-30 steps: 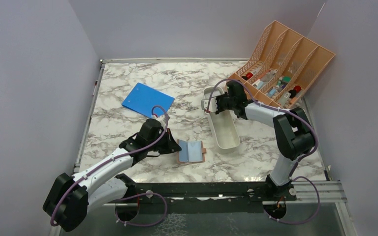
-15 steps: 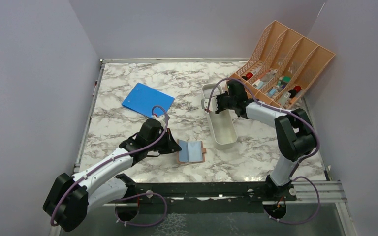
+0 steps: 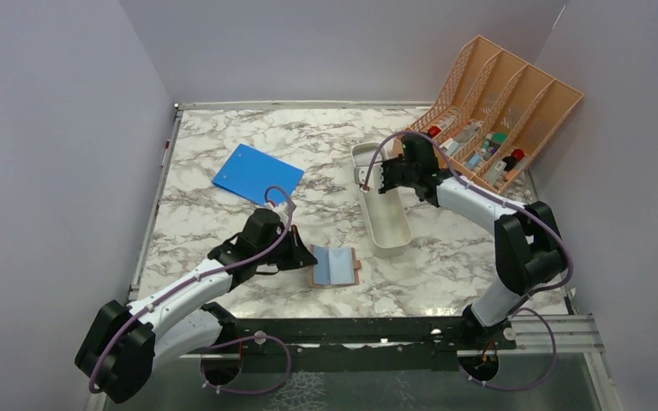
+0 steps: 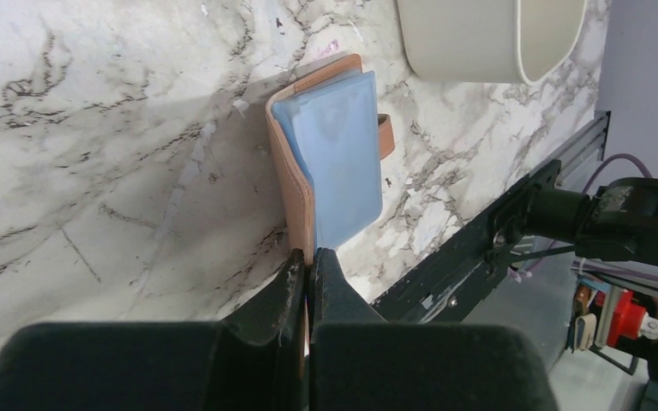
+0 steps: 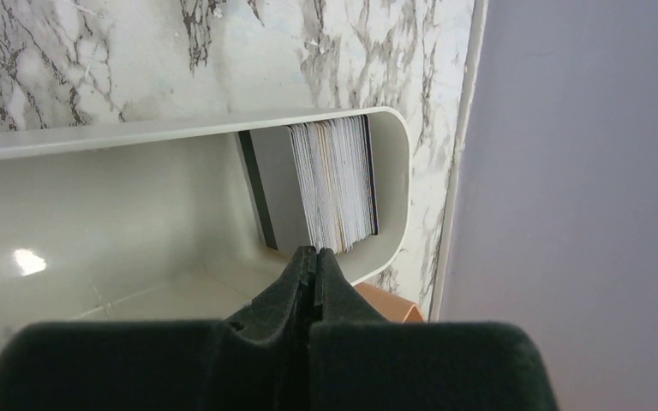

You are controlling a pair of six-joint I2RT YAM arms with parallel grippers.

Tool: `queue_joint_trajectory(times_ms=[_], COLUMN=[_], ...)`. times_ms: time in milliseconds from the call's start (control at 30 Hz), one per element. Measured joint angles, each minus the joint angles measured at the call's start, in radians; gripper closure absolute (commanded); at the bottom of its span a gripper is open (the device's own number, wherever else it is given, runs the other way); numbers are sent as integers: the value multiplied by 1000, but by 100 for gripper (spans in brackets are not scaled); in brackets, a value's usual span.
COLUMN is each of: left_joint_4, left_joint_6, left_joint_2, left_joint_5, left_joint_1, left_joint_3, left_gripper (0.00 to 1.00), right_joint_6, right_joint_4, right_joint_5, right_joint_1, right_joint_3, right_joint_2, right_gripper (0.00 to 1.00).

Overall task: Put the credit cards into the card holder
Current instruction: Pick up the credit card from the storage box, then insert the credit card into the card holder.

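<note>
The right tool point(image 5: 313, 257) has just clenched against the credit cards point(image 5: 330, 184) in the white tray point(image 5: 137, 205), perhaps pinching one, while the left tool point(image 4: 308, 261) grasps the card holder point(image 4: 334, 163).

The left arm point(image 3: 188, 287) stretched low from the near-left corner of the table point(image 3: 326, 137) toward mid-near edge, its gripper point(image 4: 308, 257) pinched shut on the card holder point(image 4: 338, 154), while the right arm point(image 3: 480, 201) reached far-right, gripper point(image 5: 315, 255) closed, perhaps on a credit card.
</note>
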Motion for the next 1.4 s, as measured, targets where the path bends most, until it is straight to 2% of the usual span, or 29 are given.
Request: queue_joint_trajectory(times_ms=[167, 500, 700, 800, 867, 967, 1033, 1233, 1400], left_joint_4=[56, 198, 235, 217, 194, 159, 148, 148, 167], left_joint_6=[-39, -129, -159, -155, -148, -130, -121, -116, -146], left_joint_2=[1, 14, 44, 42, 33, 18, 18, 20, 10], left_joint_5=[50, 114, 126, 120, 105, 82, 79, 82, 88], left_joint_1=[0, 0, 0, 0, 0, 0, 0, 0, 0], left_joint_3=[-24, -120, -148, -148, -148, -147, -147, -148, -173], left_gripper=[100, 99, 82, 77, 80, 95, 100, 100, 100], right_joint_6=[171, 777, 1171, 1355, 1469, 1627, 1708, 1971, 2131], right_joint_4=[-41, -135, -148, -140, -133, -127, -129, -77, -33], right_joint_5=[21, 74, -43, -104, -130, -150, -152, -134, -28], right_joint_1=[0, 1, 8, 22, 32, 63, 90, 210, 464], right_joint_3=[43, 119, 40, -58, -124, -222, -267, -466, -560], right_joint_2=[-45, -205, -364, -457, -514, -596, -636, -737, -679], right_gripper=[99, 97, 99, 99, 99, 99, 99, 99, 99])
